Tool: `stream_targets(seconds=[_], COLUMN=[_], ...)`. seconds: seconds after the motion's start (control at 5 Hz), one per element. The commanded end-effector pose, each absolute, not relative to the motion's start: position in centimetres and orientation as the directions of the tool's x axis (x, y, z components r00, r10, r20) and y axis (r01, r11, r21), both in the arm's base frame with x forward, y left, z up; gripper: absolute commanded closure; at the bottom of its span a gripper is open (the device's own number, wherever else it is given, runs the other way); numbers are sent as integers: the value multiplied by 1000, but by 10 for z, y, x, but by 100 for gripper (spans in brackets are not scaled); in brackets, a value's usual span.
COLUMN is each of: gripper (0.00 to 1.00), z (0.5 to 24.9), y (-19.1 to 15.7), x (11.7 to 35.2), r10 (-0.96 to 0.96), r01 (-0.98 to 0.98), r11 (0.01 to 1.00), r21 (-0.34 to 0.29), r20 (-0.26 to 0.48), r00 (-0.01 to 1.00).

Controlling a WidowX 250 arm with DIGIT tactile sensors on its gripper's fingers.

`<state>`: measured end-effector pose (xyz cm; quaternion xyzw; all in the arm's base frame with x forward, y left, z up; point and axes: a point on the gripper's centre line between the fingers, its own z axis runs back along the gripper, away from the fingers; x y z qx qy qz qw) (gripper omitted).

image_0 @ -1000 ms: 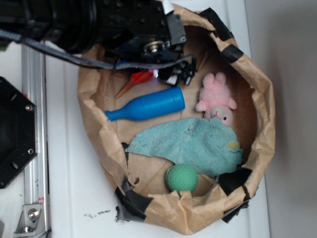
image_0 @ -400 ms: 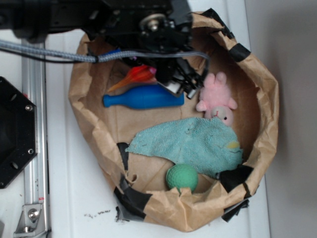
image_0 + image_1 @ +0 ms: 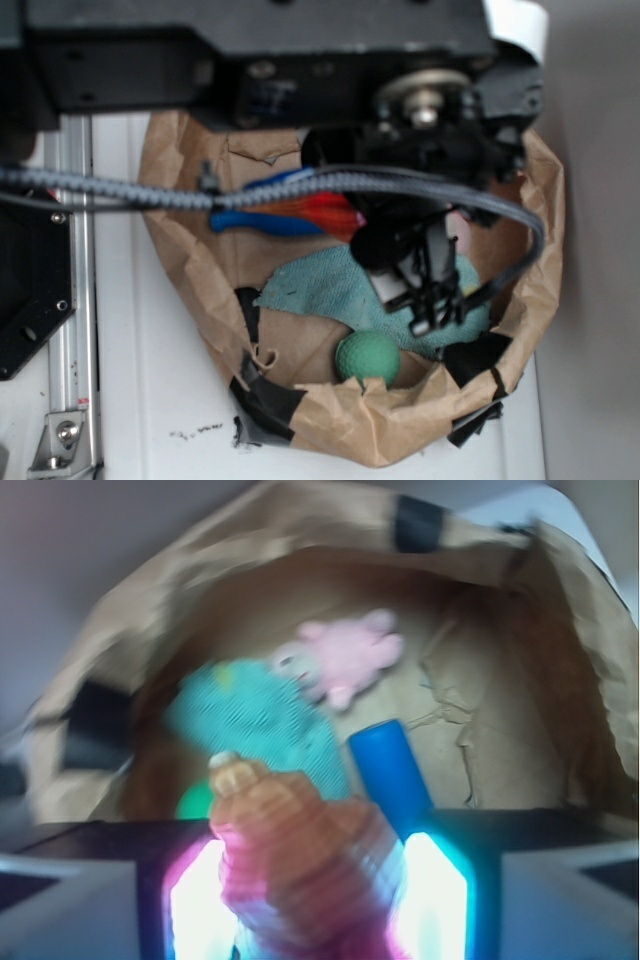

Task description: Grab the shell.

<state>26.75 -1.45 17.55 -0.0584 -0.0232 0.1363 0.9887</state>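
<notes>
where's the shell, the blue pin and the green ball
shell [image 3: 290, 850], wrist view, ridged wide whorls between the fingers
blue pin [image 3: 392, 777], wrist view, its cylindrical body
green ball [image 3: 366, 357], exterior view, centre of the ball

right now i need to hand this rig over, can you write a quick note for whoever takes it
Gripper: shut on the shell, ridged wide end between the lit fingers, seen in the wrist view.
Position: the arm is raised over the paper bag; in the exterior view it hides much of the inside.
In the bag: blue pin, teal cloth, pink plush, green ball.
Done: shell grasped and apparently off the bag floor.
Left: probably nothing but keeping the grip secure; the wrist view is blurred, so confirm the hold.
</notes>
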Motion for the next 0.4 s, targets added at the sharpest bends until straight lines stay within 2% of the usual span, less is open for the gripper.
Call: stream_targets(seconds=[0.0,0.2], gripper=[100,100], z=[194,189], y=[0,4], x=[247,244], r10=[-21,15], r01=[35,-8], r11=[997,999], r21=[-72,-40], r20=[187,164], r00=[982,986])
